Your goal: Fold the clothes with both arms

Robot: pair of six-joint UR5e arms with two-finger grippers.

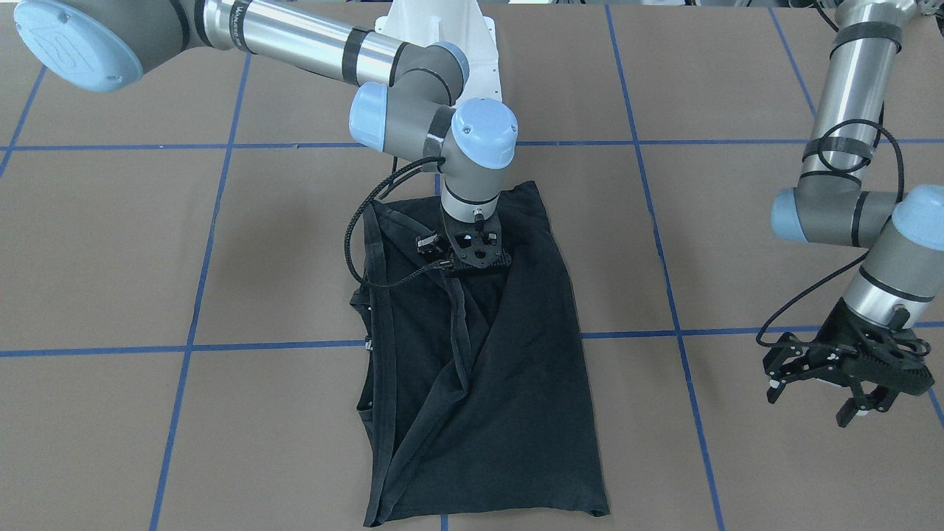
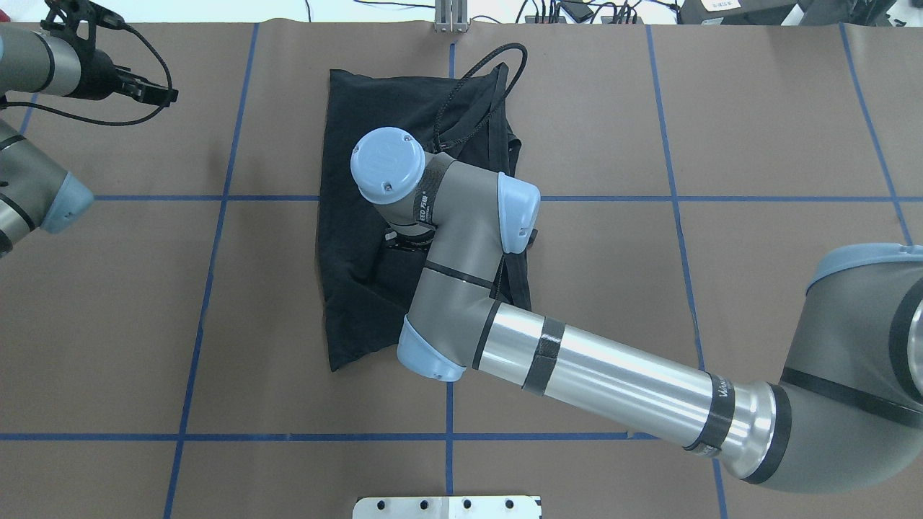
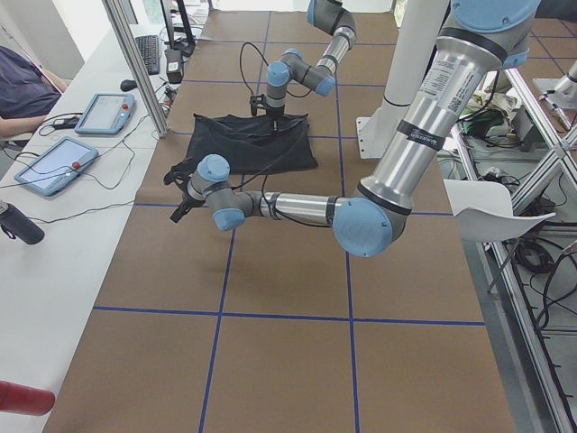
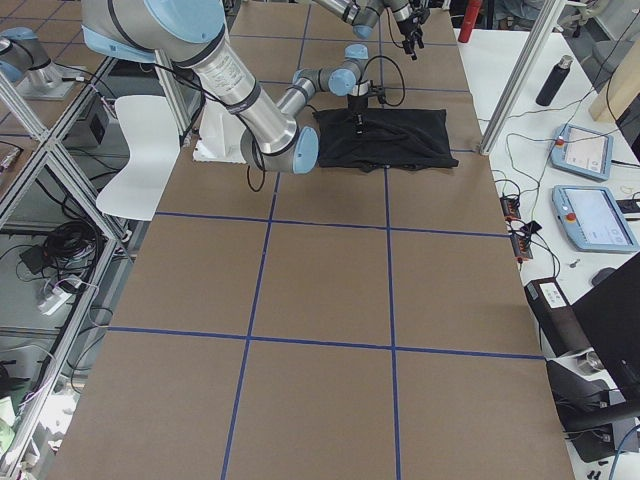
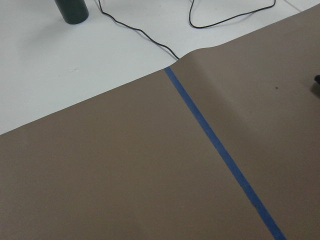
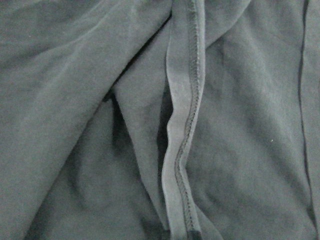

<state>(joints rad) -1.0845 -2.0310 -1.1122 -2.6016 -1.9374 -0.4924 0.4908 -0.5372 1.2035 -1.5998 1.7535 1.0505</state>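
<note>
The clothes are one black T-shirt (image 1: 516, 369), lying partly folded on the brown table with only plain black fabric showing. A raised crease runs along its middle. It also shows in the overhead view as the T-shirt (image 2: 360, 94). My right gripper (image 1: 472, 258) points straight down onto the end of the shirt nearest the robot. Its fingertips are lost against the black cloth, so I cannot tell whether they hold it. The right wrist view is filled with cloth and a stitched hem (image 6: 182, 125). My left gripper (image 1: 810, 407) hangs open and holds nothing, well off to the side of the shirt.
Blue tape lines (image 1: 649, 221) divide the brown paper into squares. The white pedestal base (image 1: 442, 29) stands behind the shirt. A white side table carries tablets (image 3: 108, 113), cables and a dark bottle (image 5: 72, 10). A person's arm (image 3: 22, 90) rests there.
</note>
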